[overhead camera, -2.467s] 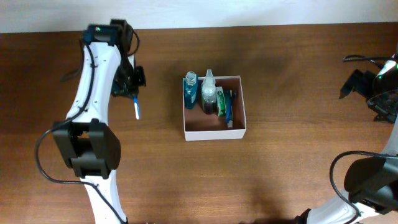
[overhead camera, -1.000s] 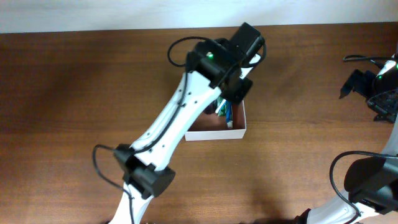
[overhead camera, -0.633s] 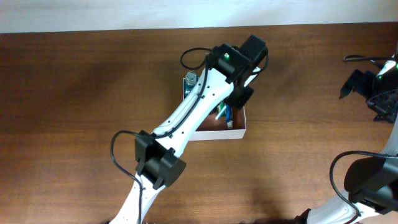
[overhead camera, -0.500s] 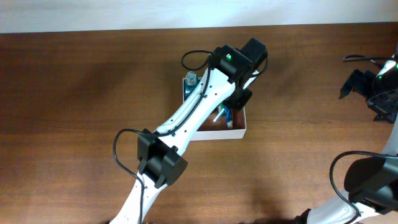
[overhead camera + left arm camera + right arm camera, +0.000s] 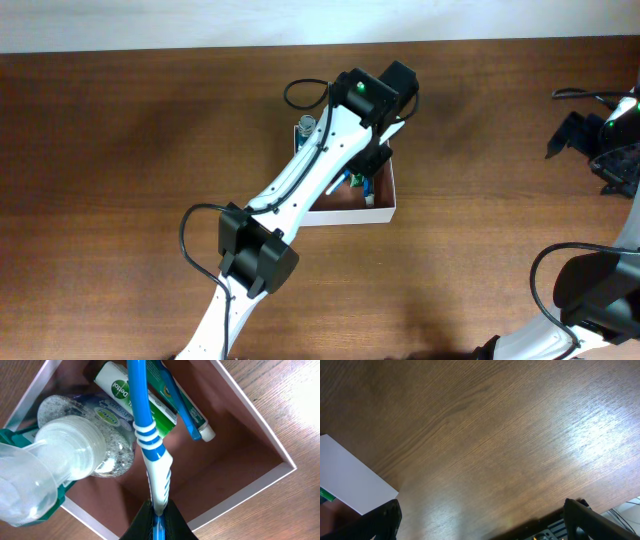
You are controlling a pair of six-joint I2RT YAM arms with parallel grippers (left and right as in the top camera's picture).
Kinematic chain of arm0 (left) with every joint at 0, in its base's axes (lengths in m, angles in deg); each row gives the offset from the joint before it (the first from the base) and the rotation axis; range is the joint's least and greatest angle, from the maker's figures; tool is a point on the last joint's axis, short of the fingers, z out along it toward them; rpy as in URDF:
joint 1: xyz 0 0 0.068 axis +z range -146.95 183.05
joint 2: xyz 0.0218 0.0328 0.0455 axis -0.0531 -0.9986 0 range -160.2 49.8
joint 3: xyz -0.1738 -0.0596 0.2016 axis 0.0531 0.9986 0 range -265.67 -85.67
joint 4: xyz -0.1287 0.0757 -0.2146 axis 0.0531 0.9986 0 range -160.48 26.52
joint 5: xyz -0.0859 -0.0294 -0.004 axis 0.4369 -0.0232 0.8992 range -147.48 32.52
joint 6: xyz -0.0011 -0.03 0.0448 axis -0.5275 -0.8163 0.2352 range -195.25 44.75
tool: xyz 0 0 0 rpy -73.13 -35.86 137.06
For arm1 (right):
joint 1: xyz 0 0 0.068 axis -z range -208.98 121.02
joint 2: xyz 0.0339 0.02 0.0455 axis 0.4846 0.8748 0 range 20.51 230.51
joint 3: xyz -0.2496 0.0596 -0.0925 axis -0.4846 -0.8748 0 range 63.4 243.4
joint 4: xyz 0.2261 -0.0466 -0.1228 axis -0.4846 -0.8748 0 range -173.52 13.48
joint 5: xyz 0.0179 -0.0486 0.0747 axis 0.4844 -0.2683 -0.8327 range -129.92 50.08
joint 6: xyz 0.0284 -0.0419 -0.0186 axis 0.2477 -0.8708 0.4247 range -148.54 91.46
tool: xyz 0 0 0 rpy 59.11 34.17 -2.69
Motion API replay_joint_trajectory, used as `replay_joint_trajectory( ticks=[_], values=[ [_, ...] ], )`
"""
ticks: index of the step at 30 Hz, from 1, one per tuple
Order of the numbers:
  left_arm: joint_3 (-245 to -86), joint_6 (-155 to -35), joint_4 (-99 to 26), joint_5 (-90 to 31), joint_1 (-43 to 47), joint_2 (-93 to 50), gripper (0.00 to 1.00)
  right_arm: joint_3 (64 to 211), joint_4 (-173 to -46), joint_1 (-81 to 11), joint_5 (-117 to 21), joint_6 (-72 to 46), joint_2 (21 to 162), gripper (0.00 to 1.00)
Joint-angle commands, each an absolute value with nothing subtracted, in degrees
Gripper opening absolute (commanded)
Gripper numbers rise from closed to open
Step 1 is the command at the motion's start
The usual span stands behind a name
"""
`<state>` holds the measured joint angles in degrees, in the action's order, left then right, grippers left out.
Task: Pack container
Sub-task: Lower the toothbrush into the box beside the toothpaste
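Blue and white plastic: a toothbrush (image 5: 150, 450) is pinched near its middle in the left claw (image 5: 158, 519), whose jaws are nipped tight on it. The brush sticks out on both sides of the claw, and the container (image 5: 230, 455) lies directly beneath it, so to my eye the coming move is simply downward. Its long axis runs at a slant to that of the toothpaste tube (image 5: 116, 391) and the second brush (image 5: 180, 405) lying in the box beside a clear bottle (image 5: 107, 445).

The left arm is the one over the box. The right claw (image 5: 481, 510) gapes wide, holding nothing, well apart over bare table (image 5: 485, 435).

From overhead the arm hides part of the held brush. The wrist view shows it, but not how high it hangs.
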<state>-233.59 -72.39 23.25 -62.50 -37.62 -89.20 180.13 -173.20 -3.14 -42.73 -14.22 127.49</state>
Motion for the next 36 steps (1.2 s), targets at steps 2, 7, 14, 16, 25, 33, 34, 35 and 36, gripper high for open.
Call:
replay_joint_trajectory(
  ticks=[2,7,14,16,25,33,34,35,36],
  values=[
    [-233.5,-68.0,23.5,-62.7,-37.2,-89.8,0.08,179.9,-173.2,-3.1,-42.4,-14.6,126.7,0.99],
    [-233.4,-68.0,23.5,-62.7,-37.2,-90.2,0.08,179.9,-173.2,-3.1,-42.4,-14.6,126.7,0.99],
    [-231.6,-68.1,23.3,-62.8,-37.2,-90.5,0.08,179.9,-173.2,-3.1,-42.4,-14.6,126.7,0.99],
    [-230.4,-68.2,22.8,-62.8,-37.2,-90.5,0.08,179.9,-173.2,-3.1,-42.4,-14.6,126.7,0.99],
    [-227.5,-69.6,20.6,-62.9,-36.9,-90.7,0.08,179.9,-173.2,-3.1,-42.4,-14.6,126.7,0.99],
    [-227.3,-69.6,20.4,-62.9,-36.4,-90.8,0.08,179.9,-173.2,-3.1,-42.4,-14.6,126.7,0.99],
    [-227.3,-69.6,20.4,-62.9,-36.3,-90.8,0.08,179.9,-173.2,-3.1,-42.4,-14.6,126.7,0.99],
    [-227.2,-69.6,20.4,-62.9,-36.2,-90.8,0.08,179.9,-173.2,-3.1,-42.4,-14.6,126.7,0.99],
    [-227.2,-69.6,20.5,-62.9,-36.2,-90.8,0.08,179.9,-173.2,-3.1,-42.4,-14.6,126.7,0.99]
  ],
)
